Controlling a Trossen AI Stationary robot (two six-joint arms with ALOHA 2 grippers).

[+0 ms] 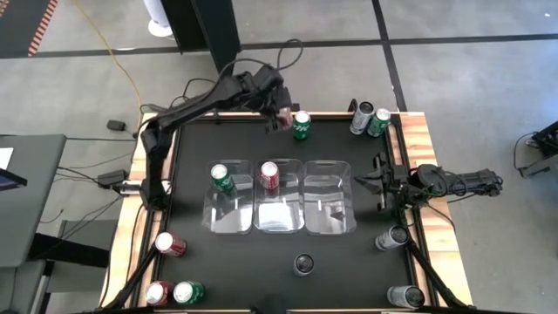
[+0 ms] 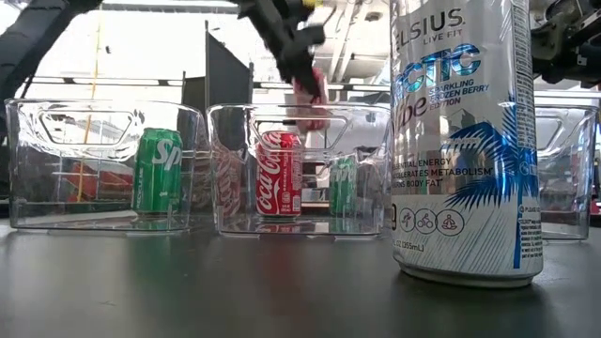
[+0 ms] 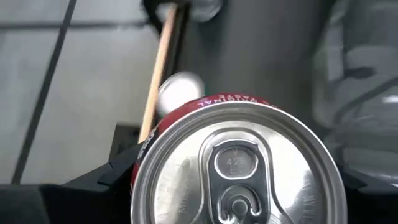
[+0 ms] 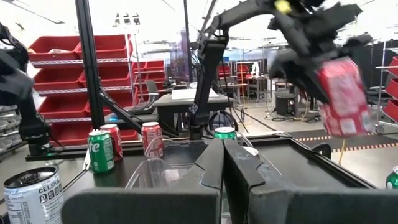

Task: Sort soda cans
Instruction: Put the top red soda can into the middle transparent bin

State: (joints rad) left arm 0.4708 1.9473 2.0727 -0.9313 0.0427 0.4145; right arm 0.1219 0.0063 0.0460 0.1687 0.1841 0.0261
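Gripped a red can (image 1: 283, 117) in the left end effector (image 1: 281, 115), aloft; probably bound for the middle tray (image 1: 279, 218) below. Right end effector (image 1: 381, 181) idled, closed.

Bright backlight, motion blur, tray glare

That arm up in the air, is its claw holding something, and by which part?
Yes. The left claw holds a red soda can by its sides, lifted and tilted above the table. The right claw is shut and holds nothing.
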